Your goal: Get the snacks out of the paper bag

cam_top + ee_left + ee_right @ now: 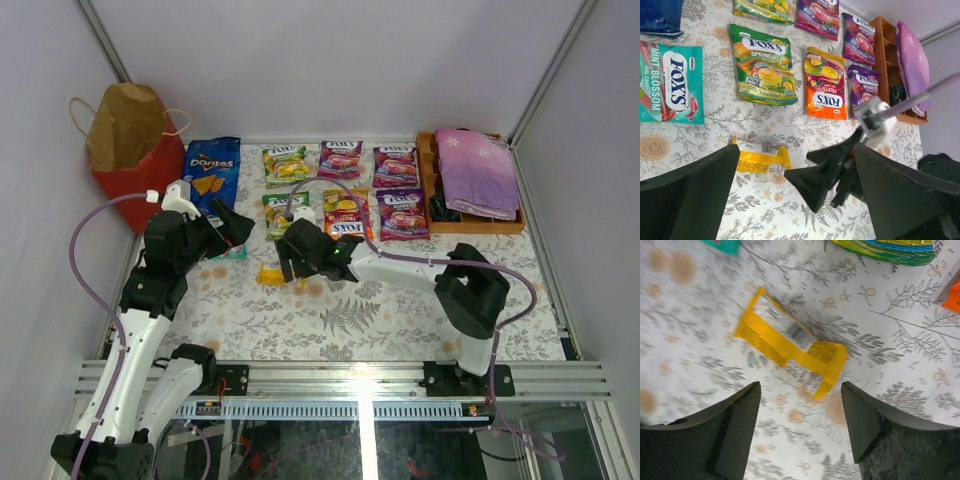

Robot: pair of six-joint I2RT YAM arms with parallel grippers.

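- The yellow bar [790,347] lies flat on the table [400,320], in the near-centre area, nearer than the rows of candy pouches [340,185]. It rests slantwise, and its right end is curled upward.
- The right end effector [800,387] hangs directly over the bar with its jaws apart and holds nothing. In the right wrist view the bar lies just beyond the fingertips, in line with the gap between them, and appears apart from both.
- Risk: the curled end sits close to the right-hand fingertip. A sideways departure could catch that end and drag or flip the bar. A straight vertical lift is judged the safer course.
- Risk: the left end effector [235,225] stands just to the left of the right one, with its jaws spread wide and empty. The two end effectors are near each other, so a move of either toward the other could cause contact.
- Risk: the teal mint pouch [670,82] lies under the left end effector. A descent there could press or shift it.
- The blue Doritos bag [210,172] lies beyond the left end effector, beside the paper bag [130,140].
- The paper bag stands upright in the far-left corner, close to the left end effector and well apart from the right one. Its inside cannot be seen, so whether snacks remain cannot be told.
- Risk: a reach into the upright bag could tip or crumple it, since nothing steadies it.
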